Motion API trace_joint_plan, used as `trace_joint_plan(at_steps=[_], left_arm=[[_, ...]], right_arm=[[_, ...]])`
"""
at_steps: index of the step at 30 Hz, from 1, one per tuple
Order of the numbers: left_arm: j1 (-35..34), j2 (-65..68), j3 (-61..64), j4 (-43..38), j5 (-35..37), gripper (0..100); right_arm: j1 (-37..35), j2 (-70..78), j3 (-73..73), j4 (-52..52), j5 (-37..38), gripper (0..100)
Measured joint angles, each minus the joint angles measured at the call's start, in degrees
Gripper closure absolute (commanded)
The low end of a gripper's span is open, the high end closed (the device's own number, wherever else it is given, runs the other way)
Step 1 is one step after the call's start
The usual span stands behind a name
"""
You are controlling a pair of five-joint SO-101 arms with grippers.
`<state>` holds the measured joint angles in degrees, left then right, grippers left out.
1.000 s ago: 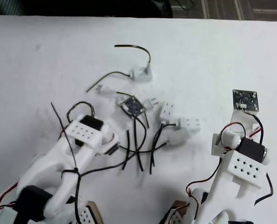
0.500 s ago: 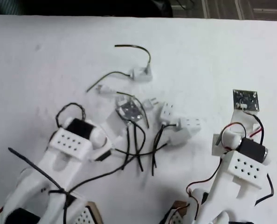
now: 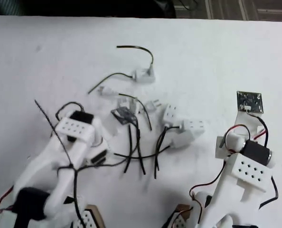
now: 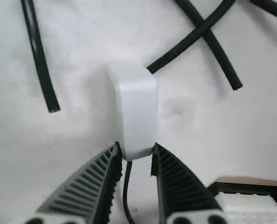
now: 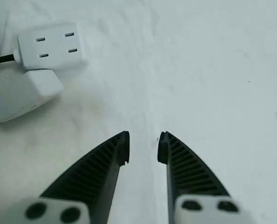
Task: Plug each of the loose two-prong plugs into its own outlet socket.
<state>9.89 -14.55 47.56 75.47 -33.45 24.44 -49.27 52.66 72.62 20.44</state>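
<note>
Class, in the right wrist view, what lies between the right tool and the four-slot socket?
Nothing: bare table separates the right tool from the socket, as the right wrist view shows. A white block lies beside the socket, off that line.

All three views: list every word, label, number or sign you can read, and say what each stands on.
None: no word, number or sign can be read in any view.
White plastic outlet block: four plain slots, no print.
White rectangular plastic block clamped in the left tool: blank faces.
Dark square circuit board by the right arm: any markings are too small to read.
</note>
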Motion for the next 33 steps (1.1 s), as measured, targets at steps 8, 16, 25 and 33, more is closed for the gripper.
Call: trace_joint_plan(at_steps=[8, 16, 25, 33], left_arm=[[-10.29, 7.03, -7.82, -2.46, -0.09, 68], [-13.45, 7.65, -13.45, -2.64, -0.09, 68], [-17.41, 7.91, -13.19, -7.91, -0.09, 68], [-19.78, 7.91, -10.81, -11.34, -0.09, 74]], right_arm=[[0.00, 0.00, 0.00, 0.00, 0.00, 88.7], [0.00, 0.00, 0.00, 0.00, 0.00, 88.7], [0.09, 0.00, 0.00, 0.00, 0.00, 88.7], [0.00, 0.00, 0.79, 0.00, 0.00, 88.7]])
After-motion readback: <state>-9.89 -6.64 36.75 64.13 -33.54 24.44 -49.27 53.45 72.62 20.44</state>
